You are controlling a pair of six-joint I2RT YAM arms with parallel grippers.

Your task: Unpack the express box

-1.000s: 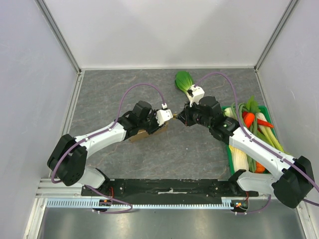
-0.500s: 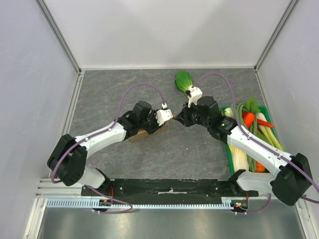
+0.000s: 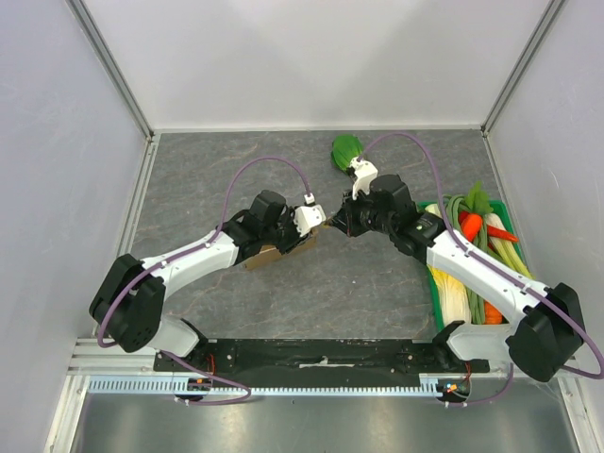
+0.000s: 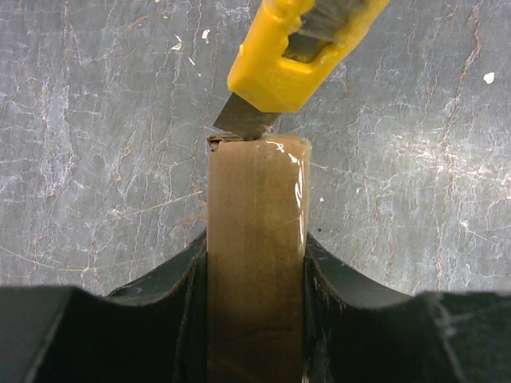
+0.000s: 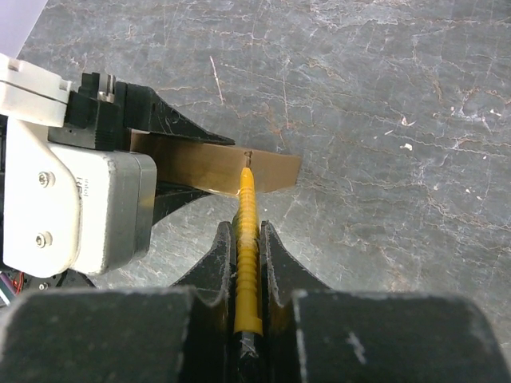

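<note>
Near the middle of the grey marbled worktop (image 3: 377,293), the express box (image 4: 255,183) sits clamped by its long sides in the left hand (image 4: 255,259), taped end outward. The right hand (image 5: 246,239) pinches a yellow utility knife (image 4: 279,56), blade at that end's corner. Both arms reach inward and meet. Pale walls enclose the worktop, and a green crate (image 3: 436,294) stands at its right edge.

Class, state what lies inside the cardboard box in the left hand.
The express box is closed and taped, so its contents are hidden. The blade of the yellow knife touches its end, outside.
</note>
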